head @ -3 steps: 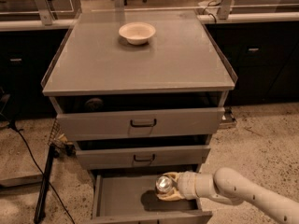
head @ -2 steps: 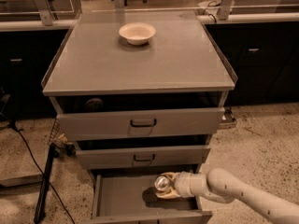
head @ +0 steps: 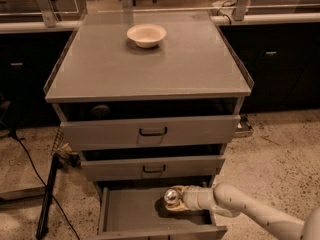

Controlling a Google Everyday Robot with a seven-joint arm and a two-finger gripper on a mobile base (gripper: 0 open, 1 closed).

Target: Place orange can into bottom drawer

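The orange can (head: 171,197) is at the lower centre of the frame, inside the open bottom drawer (head: 127,215), towards the drawer's right side, with its shiny silver top showing and a dark shadow on the grey floor under it. Any marks on its body are too small to read. The gripper (head: 177,203) is closed around the can, its pale fingers (head: 186,199) wrapping the can's right side. The arm (head: 240,209) comes in from the lower right corner of the frame. Above, the middle drawer (head: 152,168) and the top drawer (head: 150,132) each stand a little open. A white bowl (head: 146,35) sits on the cabinet top (head: 150,74), upper centre. Against 0.7 s ago, can and gripper are slightly further left in the drawer; the bowl has not moved
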